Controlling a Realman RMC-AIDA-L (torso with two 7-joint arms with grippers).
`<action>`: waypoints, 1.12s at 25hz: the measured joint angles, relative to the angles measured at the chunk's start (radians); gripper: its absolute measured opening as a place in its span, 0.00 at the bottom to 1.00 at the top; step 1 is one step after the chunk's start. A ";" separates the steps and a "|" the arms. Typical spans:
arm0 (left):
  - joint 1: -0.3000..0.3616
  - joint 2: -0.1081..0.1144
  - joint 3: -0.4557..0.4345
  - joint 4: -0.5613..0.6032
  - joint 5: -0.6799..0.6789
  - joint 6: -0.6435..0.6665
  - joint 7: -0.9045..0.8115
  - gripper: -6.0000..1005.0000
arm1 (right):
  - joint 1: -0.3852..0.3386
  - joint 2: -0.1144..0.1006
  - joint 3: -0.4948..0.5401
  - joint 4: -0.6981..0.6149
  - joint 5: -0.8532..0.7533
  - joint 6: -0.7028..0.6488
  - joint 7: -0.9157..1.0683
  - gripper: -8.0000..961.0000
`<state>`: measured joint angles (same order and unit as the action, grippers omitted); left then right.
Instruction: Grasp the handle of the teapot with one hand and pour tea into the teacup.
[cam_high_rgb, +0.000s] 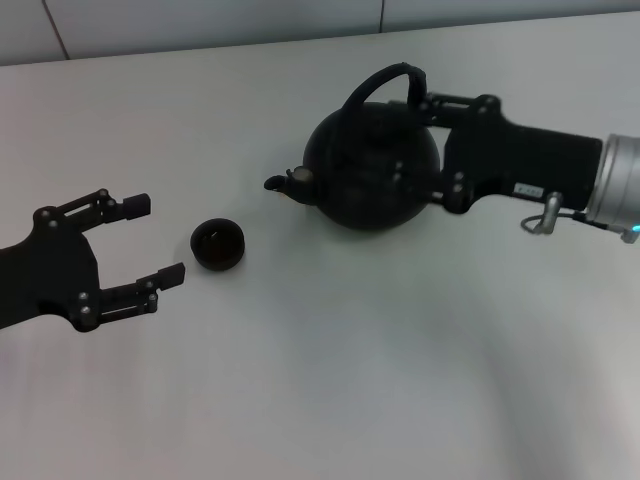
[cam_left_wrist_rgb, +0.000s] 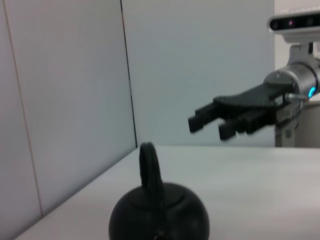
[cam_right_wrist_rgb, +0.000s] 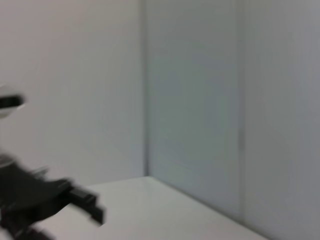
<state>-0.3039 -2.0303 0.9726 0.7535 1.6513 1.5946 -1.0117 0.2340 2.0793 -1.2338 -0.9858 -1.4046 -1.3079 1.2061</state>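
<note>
Spreading wide, the left gripper is hovering at the near left of the white table, its two fingertips well apart and holding nothing. Just beside its open jaws the teacup is sitting upright, not touched by either finger.

Farther back and to the right, the teapot is standing with its short spout pointing toward the teacup, a clear gap lying between them. Its handle is arching over the lid. The right gripper is reaching in from the right edge, its jaws open, both fingers hovering in the air above the table, clear of the pot.

Bare tabletop is stretching across the whole near side, and the table's far edge is running behind the teapot.
</note>
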 joint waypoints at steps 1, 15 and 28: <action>0.000 0.000 0.000 0.000 0.000 0.000 0.000 0.80 | 0.014 0.001 -0.003 -0.003 -0.029 -0.031 -0.012 0.60; 0.015 -0.006 -0.062 -0.001 -0.001 0.132 -0.005 0.80 | 0.006 0.003 -0.013 0.003 -0.050 -0.134 -0.108 0.60; 0.025 -0.012 -0.061 0.000 -0.001 0.132 -0.002 0.80 | 0.005 0.002 -0.014 0.014 -0.048 -0.135 -0.108 0.60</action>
<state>-0.2793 -2.0423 0.9112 0.7540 1.6504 1.7265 -1.0141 0.2390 2.0815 -1.2483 -0.9721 -1.4529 -1.4429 1.0979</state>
